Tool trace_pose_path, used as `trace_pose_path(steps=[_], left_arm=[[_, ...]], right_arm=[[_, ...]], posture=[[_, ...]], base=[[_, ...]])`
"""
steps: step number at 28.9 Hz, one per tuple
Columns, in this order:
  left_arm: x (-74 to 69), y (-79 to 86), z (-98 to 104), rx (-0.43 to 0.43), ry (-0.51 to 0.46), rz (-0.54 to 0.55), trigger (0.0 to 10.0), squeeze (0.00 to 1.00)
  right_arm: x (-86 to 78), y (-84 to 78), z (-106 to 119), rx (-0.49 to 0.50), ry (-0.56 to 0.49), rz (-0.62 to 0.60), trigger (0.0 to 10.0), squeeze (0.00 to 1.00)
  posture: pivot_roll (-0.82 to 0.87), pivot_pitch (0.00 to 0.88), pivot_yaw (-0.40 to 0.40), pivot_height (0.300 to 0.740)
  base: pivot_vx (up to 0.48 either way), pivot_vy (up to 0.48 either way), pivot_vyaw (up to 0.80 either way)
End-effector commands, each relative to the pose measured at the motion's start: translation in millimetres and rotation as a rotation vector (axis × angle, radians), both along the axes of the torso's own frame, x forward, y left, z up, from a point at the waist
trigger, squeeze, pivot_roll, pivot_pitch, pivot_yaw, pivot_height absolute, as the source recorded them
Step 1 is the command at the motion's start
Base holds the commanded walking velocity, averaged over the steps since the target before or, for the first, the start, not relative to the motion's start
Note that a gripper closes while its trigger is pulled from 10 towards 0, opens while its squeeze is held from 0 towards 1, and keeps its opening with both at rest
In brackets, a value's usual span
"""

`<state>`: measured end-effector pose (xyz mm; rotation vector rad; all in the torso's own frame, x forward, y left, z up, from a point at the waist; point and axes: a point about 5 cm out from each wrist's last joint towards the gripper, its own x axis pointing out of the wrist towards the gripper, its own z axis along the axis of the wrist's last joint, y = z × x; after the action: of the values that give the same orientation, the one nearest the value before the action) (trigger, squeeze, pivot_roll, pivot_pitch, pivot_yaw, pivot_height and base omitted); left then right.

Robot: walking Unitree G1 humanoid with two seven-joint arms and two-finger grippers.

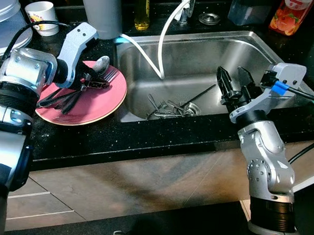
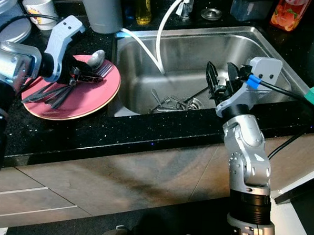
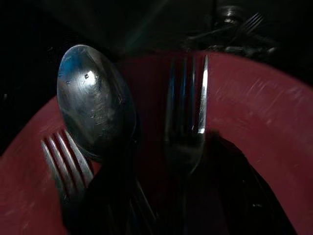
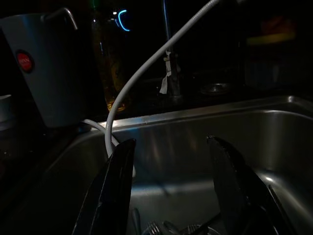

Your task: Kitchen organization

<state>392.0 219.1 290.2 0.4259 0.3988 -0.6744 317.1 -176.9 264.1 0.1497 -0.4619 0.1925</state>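
Left of the steel sink (image 1: 265,55), the left gripper (image 1: 90,78) hovered low over a pink plate (image 1: 102,107) stacked with a spoon (image 3: 93,98) and forks (image 3: 188,112); whether its fingers were parted or clenched could not be told. Setting cutlery down flat and parallel would likely serve best. More cutlery (image 1: 170,106) lay jumbled beside the drain, silver and tangled. Over the sink's basin, the right gripper (image 1: 232,79) waited, jaws spread and empty.

My black-fingered left gripper (image 1: 98,83) sits over a pink plate (image 1: 99,106) of silver cutlery (image 2: 91,61). The counter (image 1: 145,135) is black with pale speckles; the sink (image 1: 202,56) is grey steel.
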Motion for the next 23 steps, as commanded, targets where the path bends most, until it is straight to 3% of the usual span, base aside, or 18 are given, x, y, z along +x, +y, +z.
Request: trace_pose_path(steps=[1, 5, 8, 11, 14, 22, 23], left_arm=[[-1.3, 8.8, -23, 0.043, 0.076, 0.047, 10.0, 0.0], [-2.8, 13.5, -24, 0.062, 0.082, 0.059, 10.0, 0.0], [-2.7, 14.1, -10, 0.036, 0.032, 0.061, 10.0, 0.0], [-6.9, 13.8, 20, -0.022, -0.035, 0.026, 10.0, 0.0], [-10.8, 18.5, 28, -0.023, -0.046, 0.021, 10.0, 0.0], [-22.8, 40.7, 25, -0.03, -0.021, 0.074, 10.0, 0.0], [-26.6, 43.8, 16, -0.028, 0.012, 0.081, 10.0, 0.0]], right_arm=[[-1.3, -2.5, -2, 0.003, 0.003, -0.003, 10.0, 0.0], [-1.3, -2.3, -2, 0.001, 0.003, 0.001, 10.0, 0.0], [-1.2, -1.7, -1, -0.001, 0.003, 0.005, 10.0, 0.0], [-1.2, -1.4, -1, -0.003, 0.003, 0.008, 10.0, 0.0], [-1.0, -1.0, -1, -0.004, 0.003, 0.01, 10.0, 0.0], [-0.3, 0.4, -2, -0.004, 0.005, 0.018, 10.0, 0.0], [0.2, 0.6, -2, -0.004, 0.007, 0.021, 10.0, 0.0]], posture=[[0.1, 0.136, 0.043, 0.74], [0.11, 0.134, 0.039, 0.74], [0.1, 0.131, 0.035, 0.74], [0.11, 0.13, 0.033, 0.74], [0.11, 0.127, 0.034, 0.74], [0.12, 0.128, 0.03, 0.74], [0.12, 0.13, 0.025, 0.74]], base=[[0.0, 0.0, 0.0], [0.0, 0.0, 0.0], [0.0, 0.0, 0.0], [0.0, 0.0, 0.0], [0.0, 0.0, 0.0], [0.0, 0.0, 0.0], [0.0, 0.0, 0.0]])
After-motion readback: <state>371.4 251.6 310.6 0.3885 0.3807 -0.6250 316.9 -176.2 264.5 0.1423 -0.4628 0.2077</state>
